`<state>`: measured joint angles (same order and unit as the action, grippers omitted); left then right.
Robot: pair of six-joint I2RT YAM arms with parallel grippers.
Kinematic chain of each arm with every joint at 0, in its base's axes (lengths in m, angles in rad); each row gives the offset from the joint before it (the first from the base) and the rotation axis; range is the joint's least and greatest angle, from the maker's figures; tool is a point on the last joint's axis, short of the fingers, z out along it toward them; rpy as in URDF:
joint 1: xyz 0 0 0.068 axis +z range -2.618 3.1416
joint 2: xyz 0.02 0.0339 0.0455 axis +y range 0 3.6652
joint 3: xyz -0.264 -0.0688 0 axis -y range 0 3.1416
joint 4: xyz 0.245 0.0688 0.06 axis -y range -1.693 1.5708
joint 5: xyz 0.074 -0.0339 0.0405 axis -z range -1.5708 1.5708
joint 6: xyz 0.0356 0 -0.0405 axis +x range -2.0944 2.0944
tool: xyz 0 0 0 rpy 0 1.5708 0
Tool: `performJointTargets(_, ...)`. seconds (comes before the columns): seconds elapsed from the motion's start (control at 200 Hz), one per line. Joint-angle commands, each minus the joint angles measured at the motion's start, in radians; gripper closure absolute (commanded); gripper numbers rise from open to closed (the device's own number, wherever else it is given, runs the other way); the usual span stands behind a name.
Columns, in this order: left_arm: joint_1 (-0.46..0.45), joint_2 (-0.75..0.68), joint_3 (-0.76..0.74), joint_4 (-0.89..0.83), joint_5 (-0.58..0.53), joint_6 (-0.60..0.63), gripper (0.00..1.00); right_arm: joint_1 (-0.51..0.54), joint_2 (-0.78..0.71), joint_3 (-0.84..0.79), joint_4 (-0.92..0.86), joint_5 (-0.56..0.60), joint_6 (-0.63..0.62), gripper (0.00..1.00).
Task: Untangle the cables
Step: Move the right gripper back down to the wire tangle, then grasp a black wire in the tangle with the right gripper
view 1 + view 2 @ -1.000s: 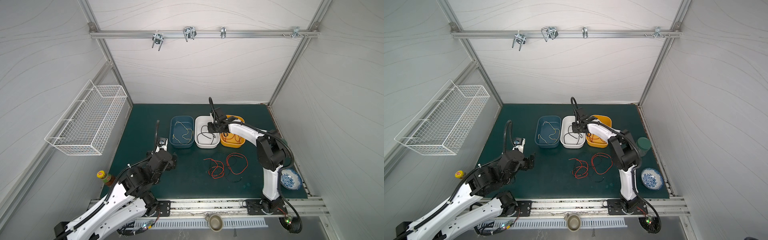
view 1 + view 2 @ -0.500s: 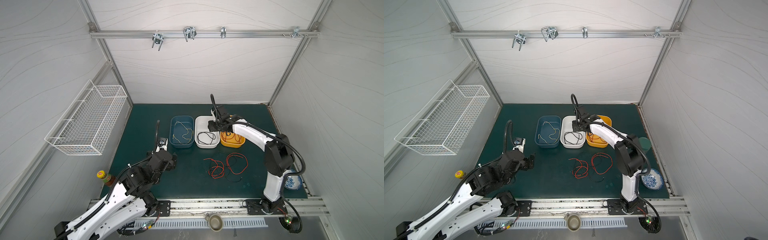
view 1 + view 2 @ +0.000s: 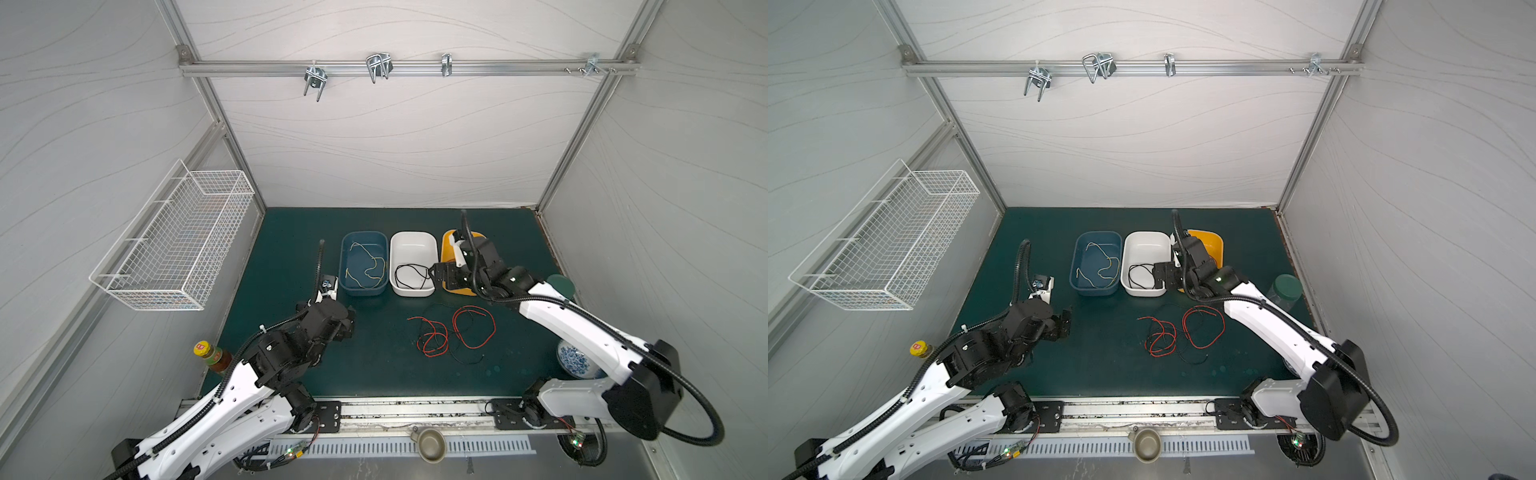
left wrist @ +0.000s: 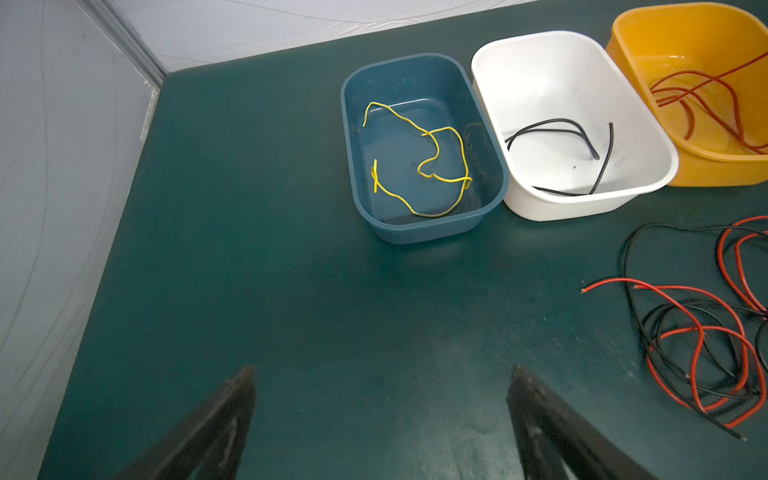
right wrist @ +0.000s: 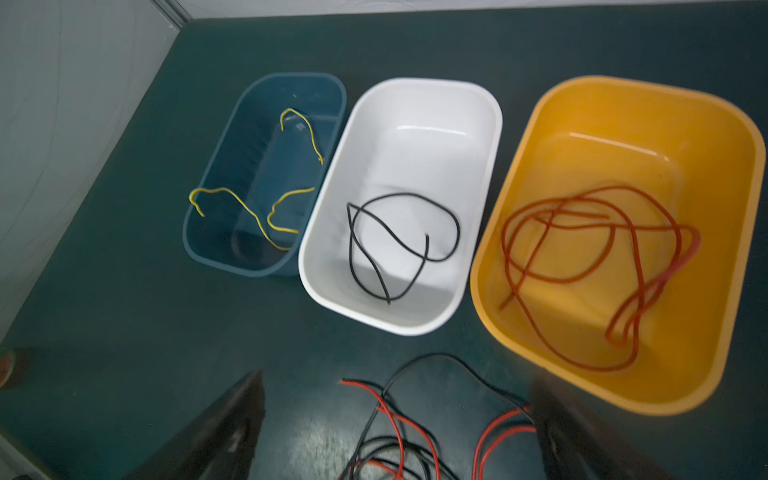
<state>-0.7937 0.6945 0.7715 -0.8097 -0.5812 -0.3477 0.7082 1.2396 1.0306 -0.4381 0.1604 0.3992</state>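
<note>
A tangle of red and black cables (image 3: pixel 453 332) (image 3: pixel 1177 332) lies on the green mat in front of the bins. A yellow cable (image 3: pixel 365 266) rests in the blue bin (image 3: pixel 344 266). A black cable (image 3: pixel 411 276) lies loose in the white bin (image 3: pixel 413 243), and a red cable (image 5: pixel 590 257) is coiled in the orange bin (image 5: pixel 706 137). My right gripper (image 3: pixel 436 276) (image 5: pixel 397 382) hangs open and empty over the white bin's near right corner, above the tangle's far edge. My left gripper (image 3: pixel 351 322) (image 4: pixel 382 374) stands open over bare mat, left of the tangle.
A wire basket (image 3: pixel 174 245) hangs on the left wall. A sauce bottle (image 3: pixel 210 355) stands at the mat's front left. A green-lidded jar (image 3: pixel 561 284) and a blue-patterned bowl (image 3: pixel 575 361) sit along the right edge. A small metal cup (image 3: pixel 430 444) sits on the front rail.
My right gripper has opened and drawn back from over the white bin toward its near edge; the black cable now lies loose in that bin. The left arm has shifted slightly to the right.
</note>
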Motion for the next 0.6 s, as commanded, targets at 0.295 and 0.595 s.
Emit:
performJointTargets(0.295, 0.005, 0.036, 0.012, 0.03, 0.016, -0.007, 0.04, 0.14, -0.265, -0.259, -0.079, 0.075, 0.115, 0.01)
performJointTargets(0.595, 0.005, 0.036, 0.014, 0.027, 0.02, -0.01, 0.04, 0.266, -0.296, -0.403, -0.11, 0.151, 0.235, 0.01)
